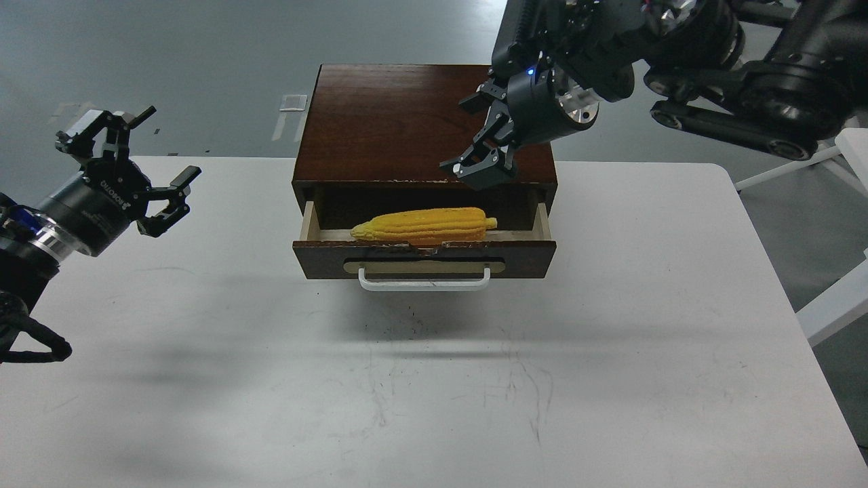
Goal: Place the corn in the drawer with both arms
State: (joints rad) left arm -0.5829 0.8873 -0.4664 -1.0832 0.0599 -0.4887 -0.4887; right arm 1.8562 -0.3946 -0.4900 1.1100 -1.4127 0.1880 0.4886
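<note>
The corn (424, 226) lies lengthwise in the open drawer (424, 257) of the dark brown cabinet (393, 122), with its tapered end to the left. Nothing holds it. My right gripper (479, 171) hangs above the cabinet's front edge, up and to the right of the corn, with its fingers apart and empty. My left gripper (165, 171) is open and empty far to the left, above the table's left side. The drawer's white bar handle (424, 279) faces me.
The cabinet stands at the back middle of the white table (434, 379). The right arm's thick links (746, 102) reach in from the upper right over the cabinet's back corner. Grey floor lies beyond the table.
</note>
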